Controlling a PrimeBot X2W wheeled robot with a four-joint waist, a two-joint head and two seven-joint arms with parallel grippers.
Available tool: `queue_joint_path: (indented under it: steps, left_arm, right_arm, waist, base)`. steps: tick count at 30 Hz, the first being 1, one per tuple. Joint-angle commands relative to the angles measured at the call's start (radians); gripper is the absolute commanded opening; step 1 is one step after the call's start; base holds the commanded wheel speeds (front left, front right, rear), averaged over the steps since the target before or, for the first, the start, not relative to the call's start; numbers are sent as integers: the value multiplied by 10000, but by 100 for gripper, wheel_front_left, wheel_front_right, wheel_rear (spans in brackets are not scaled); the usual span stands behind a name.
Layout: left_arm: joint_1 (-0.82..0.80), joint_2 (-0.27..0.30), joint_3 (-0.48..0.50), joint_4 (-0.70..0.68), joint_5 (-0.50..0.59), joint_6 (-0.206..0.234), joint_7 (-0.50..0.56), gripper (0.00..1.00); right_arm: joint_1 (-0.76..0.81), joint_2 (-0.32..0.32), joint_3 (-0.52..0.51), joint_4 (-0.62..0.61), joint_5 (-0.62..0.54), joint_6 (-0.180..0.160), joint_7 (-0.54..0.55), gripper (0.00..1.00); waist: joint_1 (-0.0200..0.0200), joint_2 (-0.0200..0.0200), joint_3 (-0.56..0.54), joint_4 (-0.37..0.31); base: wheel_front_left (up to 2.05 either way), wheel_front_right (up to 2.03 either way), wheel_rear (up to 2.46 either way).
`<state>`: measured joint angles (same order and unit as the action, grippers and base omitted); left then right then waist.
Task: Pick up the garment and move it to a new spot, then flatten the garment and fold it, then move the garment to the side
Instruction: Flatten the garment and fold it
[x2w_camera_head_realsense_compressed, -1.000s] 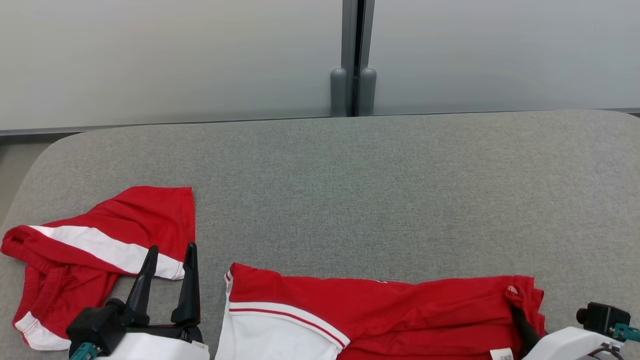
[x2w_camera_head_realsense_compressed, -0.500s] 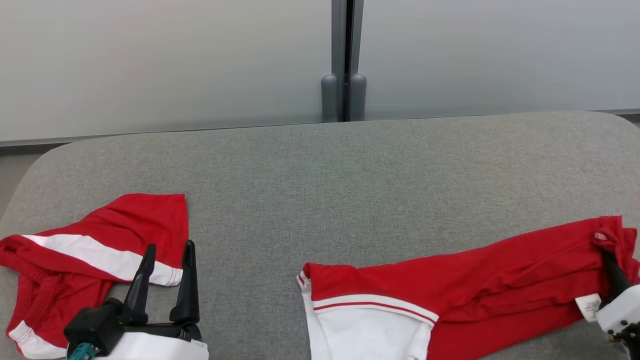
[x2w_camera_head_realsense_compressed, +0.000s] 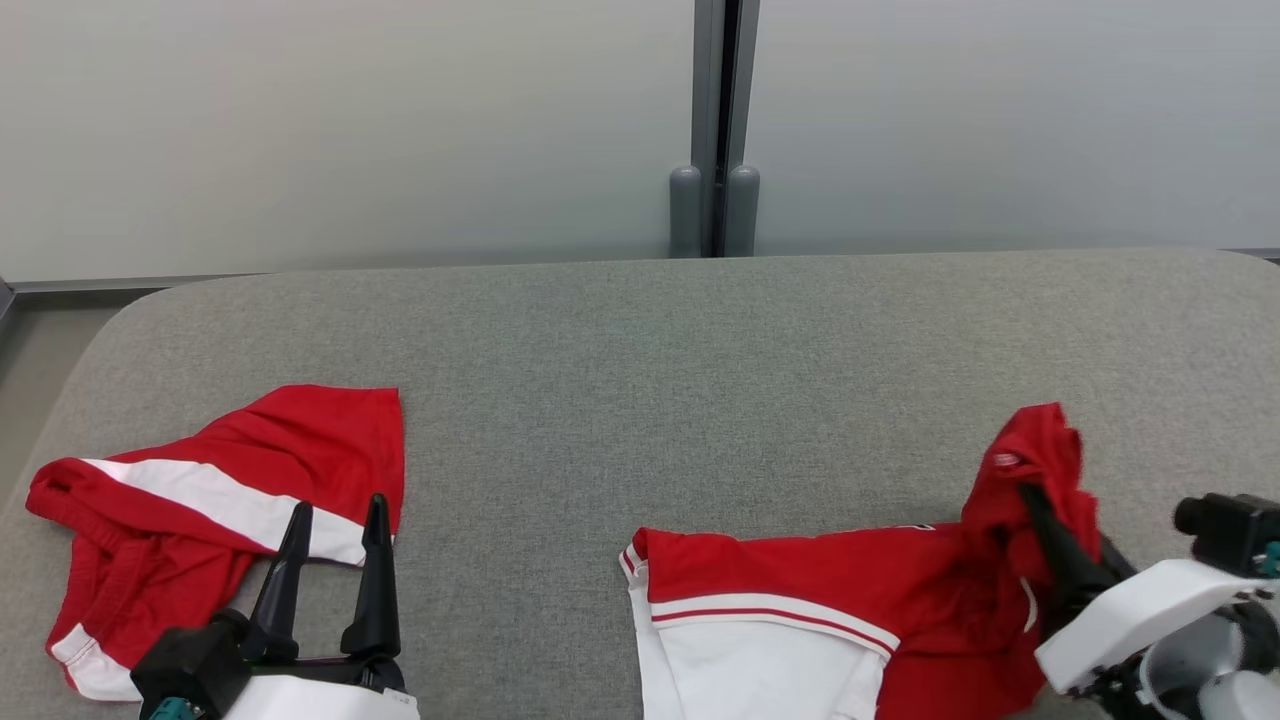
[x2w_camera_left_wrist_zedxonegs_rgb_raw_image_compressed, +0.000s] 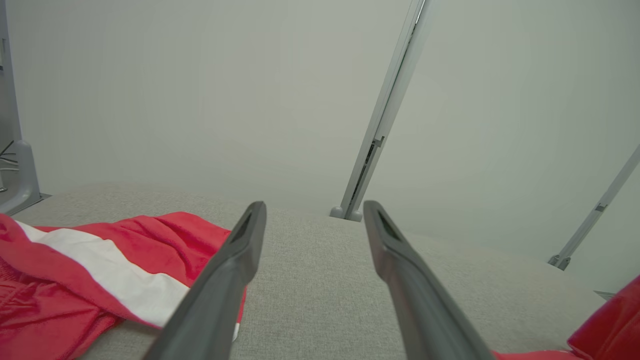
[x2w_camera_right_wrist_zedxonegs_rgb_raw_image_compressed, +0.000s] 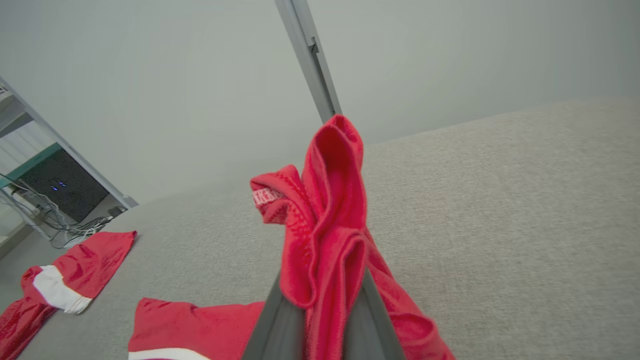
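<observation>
The garment (x2w_camera_head_realsense_compressed: 800, 580), a red top with a white panel and red stripe, lies at the near right of the grey padded table (x2w_camera_head_realsense_compressed: 640, 380). One bunched red end of it is lifted off the surface. My right gripper (x2w_camera_head_realsense_compressed: 1025, 492) is shut on that end. In the right wrist view the garment (x2w_camera_right_wrist_zedxonegs_rgb_raw_image_compressed: 330, 200) drapes over and between the fingers (x2w_camera_right_wrist_zedxonegs_rgb_raw_image_compressed: 272, 320), hiding their tips. My left gripper (x2w_camera_head_realsense_compressed: 338, 505) stands open at the near left with nothing in it. The left wrist view shows the left gripper (x2w_camera_left_wrist_zedxonegs_rgb_raw_image_compressed: 312, 206) with bare table between its fingers.
A second red piece with a white stripe (x2w_camera_head_realsense_compressed: 200, 470) lies crumpled at the table's left, just left of my left gripper; it also shows as red cloth (x2w_camera_left_wrist_zedxonegs_rgb_raw_image_compressed: 75, 270) (x2w_camera_right_wrist_zedxonegs_rgb_raw_image_compressed: 75, 265). Pale wall panels with a grey post (x2w_camera_head_realsense_compressed: 713, 130) stand behind the table's far edge.
My right gripper first dragged the garment to the right, then raised its held end, so the cloth bunches up. The head view has shifted a little. The left gripper has stayed put.
</observation>
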<state>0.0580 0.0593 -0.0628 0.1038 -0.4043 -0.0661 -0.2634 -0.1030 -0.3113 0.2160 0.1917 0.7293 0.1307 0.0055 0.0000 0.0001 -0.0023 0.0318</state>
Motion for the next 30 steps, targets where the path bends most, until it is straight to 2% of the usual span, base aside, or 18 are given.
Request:
queue_joint_path:
  steps: [1,5,9,17,30]
  left_arm:
    - [63,41,53,8,86,-36,-13,100]
    - [-78,-2,27,34,124,-122,-13,100]
    - [-291,-21,-17,126,229,-215,-13,100]
    - [-555,-45,-56,388,251,-338,-13,100]
    - [-735,-65,9,658,284,-468,-13,100]
  right_arm:
    - [138,82,57,-201,-68,2,123,0]
    - [441,710,683,-1105,-105,2,831,0]
    - [529,1160,1472,-1260,-216,4,1278,0]
    - [-53,1845,2986,-292,-244,4,1572,0]
    - [-789,2338,4269,1331,398,4,1136,0]
  waist:
    - [0,-1,3,31]
    - [0,-1,150,162]
    - [0,-1,351,382]
    - [0,-1,597,660]
    - [0,-1,606,877]
  base:
    - [0,0,0]
    - [0,0,0]
    - [0,0,0]
    - [0,0,0]
    - [0,0,0]
